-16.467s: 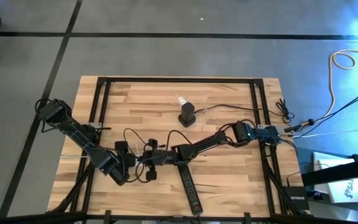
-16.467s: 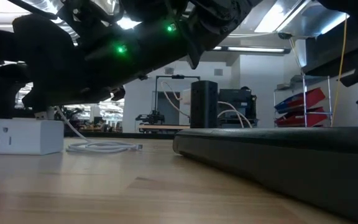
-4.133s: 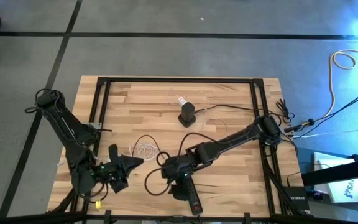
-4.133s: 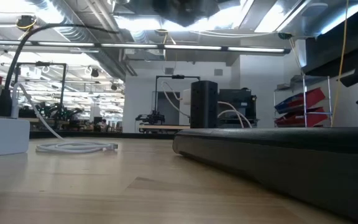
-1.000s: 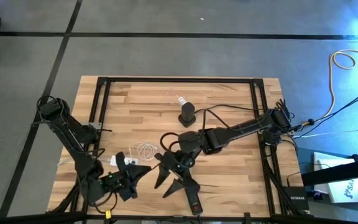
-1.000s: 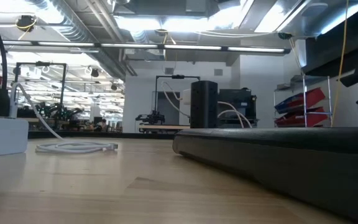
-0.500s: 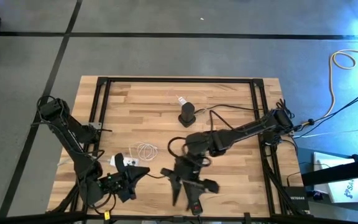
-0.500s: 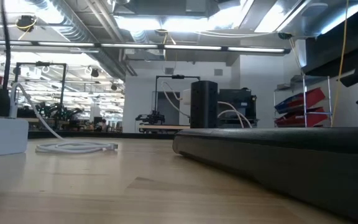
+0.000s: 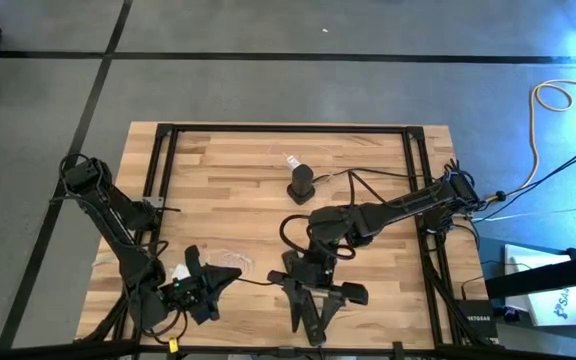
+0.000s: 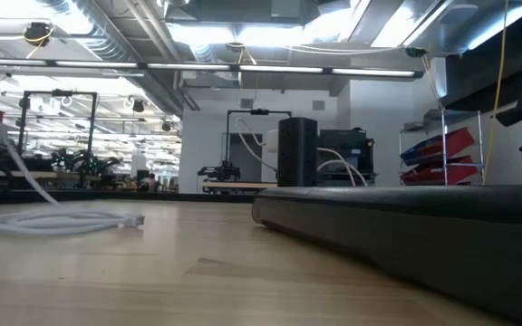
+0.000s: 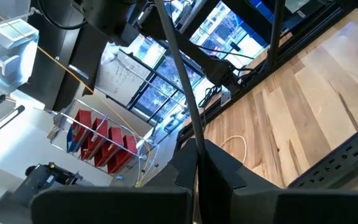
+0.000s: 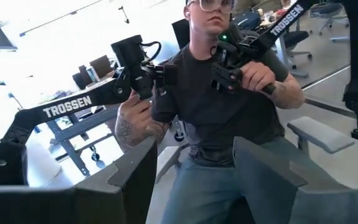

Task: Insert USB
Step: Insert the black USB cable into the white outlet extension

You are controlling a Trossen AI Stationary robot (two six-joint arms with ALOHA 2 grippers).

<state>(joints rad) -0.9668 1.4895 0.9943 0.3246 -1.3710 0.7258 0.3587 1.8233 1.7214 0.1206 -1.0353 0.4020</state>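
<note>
Nearest the front edge of the tabletop [image 9: 388, 150] is the black power strip [image 10: 406, 226], and I'll place everything else off that. The right tool [image 9: 318, 300] hangs directly above the strip with its fingers spread and nothing between them. In its wrist view you just look through the gap at a person [image 12: 222, 93] seated beyond the tabletop, working a pair of handles. My guess is it sits there to steady or line up the strip rather than to carry anything. Off to the left of the strip, well apart from it, the left tool [image 9: 213, 283] is clamped tight on a thin black cable [image 11: 188, 112]. That cable runs out from between the fingers and across toward the strip. Pinching the cord like that looks like a way to keep it from dragging things around, but I can't tell what's on its end. The USB bit itself, a white USB cable [image 10: 62, 220], lies loosely coiled on the wood between the left tool and the strip, slightly farther back. Its connector end [image 10: 137, 220] lies flat and loose, and no tool is touching it. But I'd say the other end is already plugged in. Well behind the strip, a black upright hub [image 9: 301, 183] stands with a small white plug [image 9: 291, 161] just past it.
</note>
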